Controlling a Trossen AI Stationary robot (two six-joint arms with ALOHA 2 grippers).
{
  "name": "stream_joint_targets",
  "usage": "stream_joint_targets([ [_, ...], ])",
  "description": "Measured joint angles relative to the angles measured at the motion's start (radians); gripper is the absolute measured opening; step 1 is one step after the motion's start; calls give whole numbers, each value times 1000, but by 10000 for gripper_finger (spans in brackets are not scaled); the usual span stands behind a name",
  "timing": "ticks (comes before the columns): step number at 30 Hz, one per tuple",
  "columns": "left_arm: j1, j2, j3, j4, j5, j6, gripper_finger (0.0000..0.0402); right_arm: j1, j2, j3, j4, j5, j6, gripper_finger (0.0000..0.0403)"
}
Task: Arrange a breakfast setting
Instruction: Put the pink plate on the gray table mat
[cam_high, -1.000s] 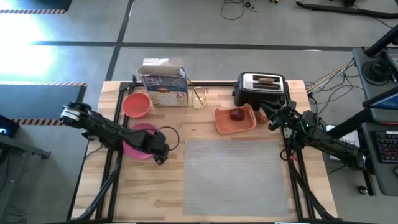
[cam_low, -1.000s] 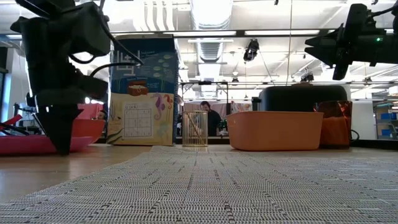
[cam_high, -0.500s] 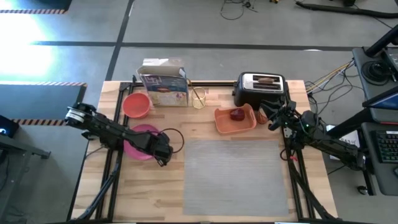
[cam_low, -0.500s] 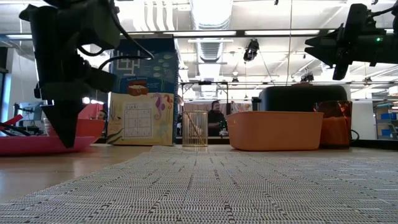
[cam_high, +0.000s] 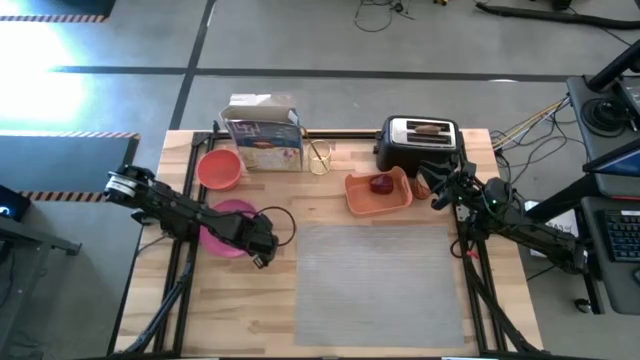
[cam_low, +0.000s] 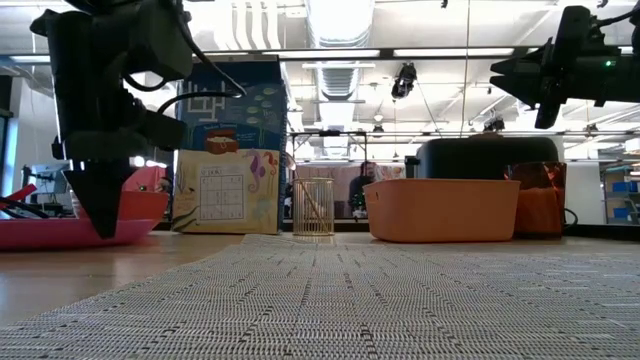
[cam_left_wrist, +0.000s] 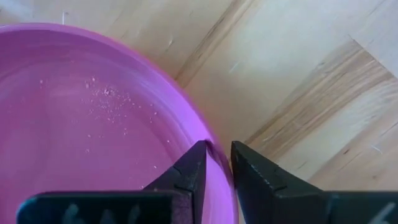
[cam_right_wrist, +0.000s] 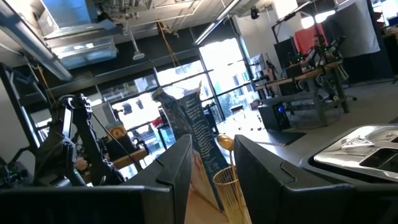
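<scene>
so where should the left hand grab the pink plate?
By its rim on the placemat-facing edge, from above. The plate is shallow and lies flat on the table, so only the thin raised rim is pinchable. The left hand already straddles it there, one finger inside, one outside.

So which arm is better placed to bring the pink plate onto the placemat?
Left. Its pincer is closing on the pink plate rim, beside the grey placemat. The right pincer hangs raised near the toaster, far from it.
</scene>
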Motion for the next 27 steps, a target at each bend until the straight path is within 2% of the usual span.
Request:
stream_joint_targets([
  [6,0,0,0,9,-6,55,50,0,0,0,0,0,0,112],
  [14,0,-1,0,9,-20,73,6,0,0,0,0,0,0,111],
  [19,-12,-1,6,23,-20,73,5,0,0,0,0,0,0,111],
  [27,-104,-1,142,32,-10,82,1,0,0,0,0,0,0,112],
])
